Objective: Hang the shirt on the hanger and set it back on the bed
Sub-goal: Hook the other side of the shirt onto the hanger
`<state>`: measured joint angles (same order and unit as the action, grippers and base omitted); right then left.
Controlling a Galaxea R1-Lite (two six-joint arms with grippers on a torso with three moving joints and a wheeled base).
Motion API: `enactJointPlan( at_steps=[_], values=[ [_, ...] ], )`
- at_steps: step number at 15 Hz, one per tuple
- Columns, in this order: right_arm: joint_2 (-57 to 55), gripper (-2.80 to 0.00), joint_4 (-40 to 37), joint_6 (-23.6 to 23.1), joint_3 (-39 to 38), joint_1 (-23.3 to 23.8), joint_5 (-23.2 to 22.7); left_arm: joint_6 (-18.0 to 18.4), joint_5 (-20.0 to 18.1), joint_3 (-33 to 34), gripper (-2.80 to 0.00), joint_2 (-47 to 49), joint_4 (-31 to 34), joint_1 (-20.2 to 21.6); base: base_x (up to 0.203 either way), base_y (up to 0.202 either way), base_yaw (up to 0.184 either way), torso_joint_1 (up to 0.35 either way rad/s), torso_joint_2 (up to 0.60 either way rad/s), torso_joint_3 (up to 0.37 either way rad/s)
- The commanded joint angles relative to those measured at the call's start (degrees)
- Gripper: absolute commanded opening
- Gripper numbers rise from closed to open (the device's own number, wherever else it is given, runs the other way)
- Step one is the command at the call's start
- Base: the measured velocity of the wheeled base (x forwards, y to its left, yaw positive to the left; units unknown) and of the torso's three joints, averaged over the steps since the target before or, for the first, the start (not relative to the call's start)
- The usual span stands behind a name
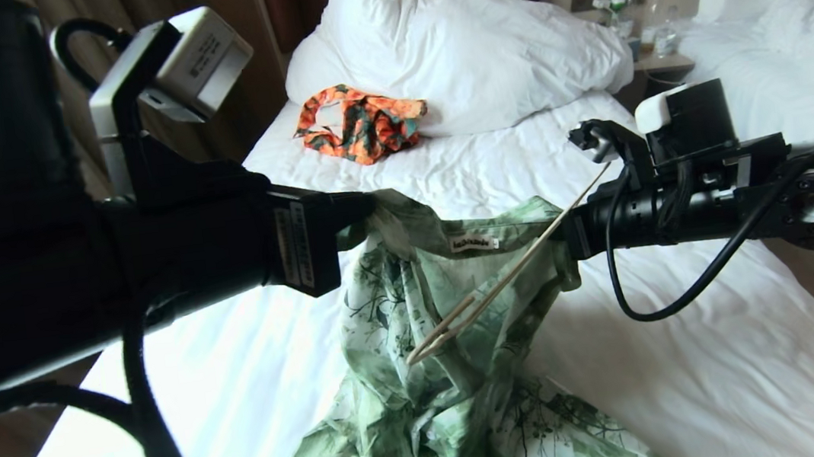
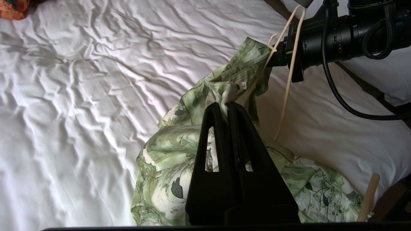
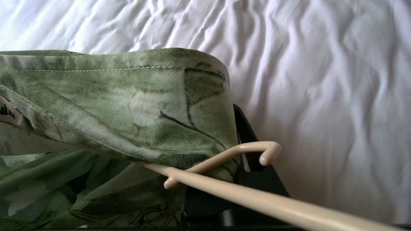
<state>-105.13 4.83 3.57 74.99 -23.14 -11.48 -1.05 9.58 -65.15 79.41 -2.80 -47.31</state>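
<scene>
The green flower-print shirt (image 1: 454, 376) hangs bunched over the bed (image 1: 700, 379), its collar stretched between both grippers. My left gripper (image 1: 367, 214) is shut on the collar's left end, close to the white neck label (image 2: 241, 85); in the left wrist view its fingers (image 2: 227, 104) pinch the fabric. My right gripper (image 1: 565, 235) is shut on the collar's right end (image 3: 112, 106). The cream hanger (image 1: 505, 279) lies slanted across the right gripper's fingers, its lower end down inside the shirt. Whether it is pinched too I cannot tell. Its notch hook (image 3: 269, 150) sits at the fingertips.
An orange-and-dark-green garment (image 1: 360, 122) lies near the big white pillows (image 1: 478, 44) at the head of the bed. A nightstand with bottles (image 1: 650, 40) stands between this bed and a second white bed (image 1: 797, 23) on the right. The bed's edges fall away at both sides.
</scene>
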Motion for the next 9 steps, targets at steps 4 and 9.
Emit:
enactJointPlan(
  at_steps=[4,9],
  values=[
    [-0.2,-2.80,-0.4,0.0,-2.8,2.8,-0.2,-0.2,0.2,-3.7,-1.08,5.4,-0.2,0.8,0.000,0.000,0.000,0.000,0.00,0.000],
    [-0.5,-2.80,-0.7,0.0,-4.1,2.5,-0.1,-1.9,0.5,-1.1,0.00,1.6,4.3,1.2,0.000,0.000,0.000,0.000,0.00,0.000]
  ],
)
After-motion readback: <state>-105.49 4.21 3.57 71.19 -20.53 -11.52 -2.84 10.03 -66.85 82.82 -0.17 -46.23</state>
